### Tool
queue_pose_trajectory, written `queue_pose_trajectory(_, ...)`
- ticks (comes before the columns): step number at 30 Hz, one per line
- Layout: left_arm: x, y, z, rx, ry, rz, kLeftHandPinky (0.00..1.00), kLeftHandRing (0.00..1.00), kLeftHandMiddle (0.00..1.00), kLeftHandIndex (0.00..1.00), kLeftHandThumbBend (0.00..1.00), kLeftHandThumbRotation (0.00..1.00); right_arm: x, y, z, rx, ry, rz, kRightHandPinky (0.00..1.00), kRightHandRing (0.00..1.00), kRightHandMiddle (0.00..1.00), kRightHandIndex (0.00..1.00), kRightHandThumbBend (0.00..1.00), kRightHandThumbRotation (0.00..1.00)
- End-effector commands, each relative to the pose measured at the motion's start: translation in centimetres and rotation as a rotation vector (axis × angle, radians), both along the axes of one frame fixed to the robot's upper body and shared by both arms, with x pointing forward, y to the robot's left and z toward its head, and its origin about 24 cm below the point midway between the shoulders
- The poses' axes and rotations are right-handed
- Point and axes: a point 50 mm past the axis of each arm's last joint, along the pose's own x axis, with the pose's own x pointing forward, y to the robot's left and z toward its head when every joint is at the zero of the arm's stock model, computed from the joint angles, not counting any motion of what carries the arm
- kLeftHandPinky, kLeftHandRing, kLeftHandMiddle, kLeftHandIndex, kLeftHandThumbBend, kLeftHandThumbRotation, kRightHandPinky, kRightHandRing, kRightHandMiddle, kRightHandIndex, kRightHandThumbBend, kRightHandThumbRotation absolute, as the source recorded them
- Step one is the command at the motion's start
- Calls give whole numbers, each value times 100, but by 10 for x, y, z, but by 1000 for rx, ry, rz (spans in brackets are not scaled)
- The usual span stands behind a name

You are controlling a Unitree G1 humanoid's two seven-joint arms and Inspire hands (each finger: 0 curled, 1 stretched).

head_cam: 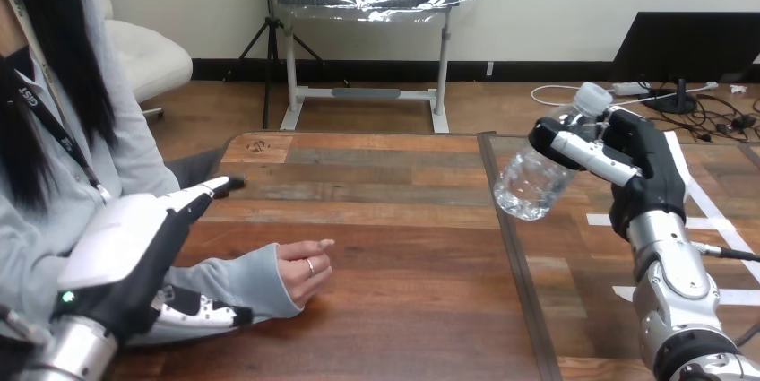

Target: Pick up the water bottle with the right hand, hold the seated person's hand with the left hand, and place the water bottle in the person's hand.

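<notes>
The left robot hand [125,251] is black, with a broad, smooth white shell over its back. Its fingers [202,191] are white on top and end in black tips. A small green light [66,297] glows at the wrist end, next to the ribbed silver left forearm [72,356]. The right robot hand [638,166] is mostly black, with a white-shelled finger [587,150]. The right forearm [686,305] is silver, built of rounded housings, with a dark ring at the wrist.
</notes>
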Motion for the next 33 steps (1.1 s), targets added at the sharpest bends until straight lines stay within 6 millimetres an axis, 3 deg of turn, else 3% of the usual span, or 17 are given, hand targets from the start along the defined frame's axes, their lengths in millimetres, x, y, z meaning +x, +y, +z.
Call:
queue_pose_trajectory(1, 21, -3, 24, 80, -74, -65, 78, 82, 82, 82, 100, 15, 18, 7, 41, -24, -186, 30, 28, 29, 39, 38, 70, 0)
queue_pose_trajectory(21, 40, 11, 11, 269, 29, -105, 74, 78, 79, 80, 100, 21, 18, 10, 45, -31, -218, 65, 29, 28, 37, 39, 73, 0)
queue_pose_trajectory(33, 52, 17, 1, 285, 92, -123, 73, 77, 79, 80, 100, 25, 18, 10, 48, -31, -245, 79, 27, 26, 36, 38, 73, 0)
